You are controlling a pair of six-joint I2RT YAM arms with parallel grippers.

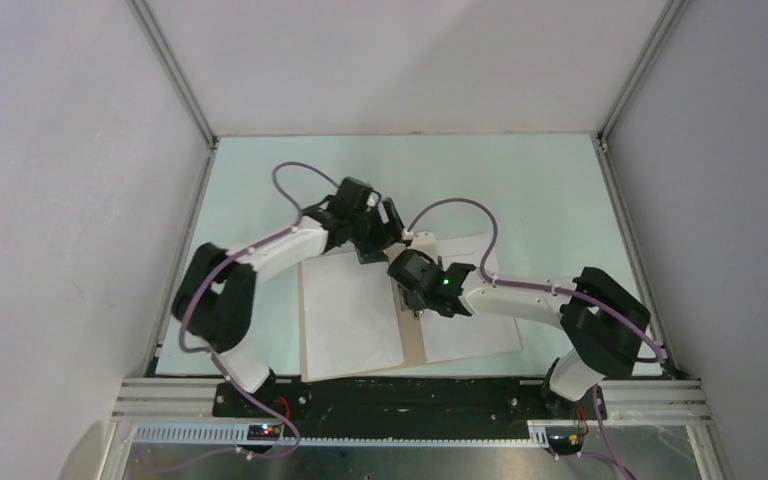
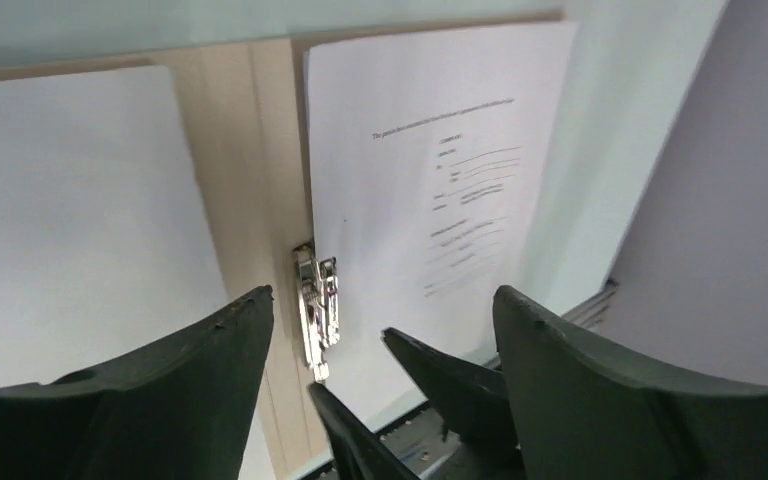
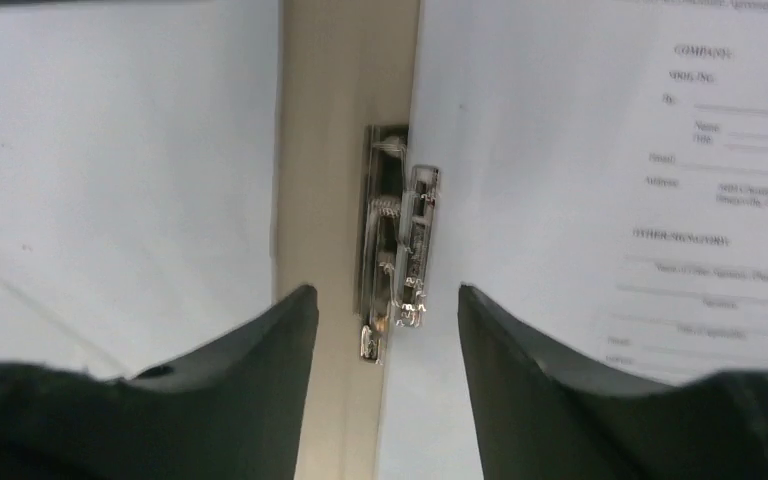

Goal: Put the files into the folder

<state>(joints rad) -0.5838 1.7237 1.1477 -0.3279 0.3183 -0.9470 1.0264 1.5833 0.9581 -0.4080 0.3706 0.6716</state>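
Note:
The tan folder [image 1: 415,345] lies open near the table's front edge. A blank file [image 1: 350,310] rests on its left half and a printed file [image 1: 475,335] on its right half. In the right wrist view the metal clip [image 3: 395,240] sits on the folder spine [image 3: 345,100], its lever over the edge of the printed file [image 3: 610,150], with the blank file [image 3: 110,150] to the left. My right gripper [image 3: 385,300] hangs open just short of the clip, holding nothing. My left gripper [image 2: 380,310] is open too, above the clip [image 2: 317,310], with the right gripper's fingertips [image 2: 400,345] showing between its fingers.
Both arms meet over the folder's spine: the left gripper [image 1: 385,240] at its far end, the right gripper [image 1: 418,300] mid-spine. Grey walls enclose the pale green table [image 1: 520,180]. A black rail [image 1: 410,395] runs along the near edge.

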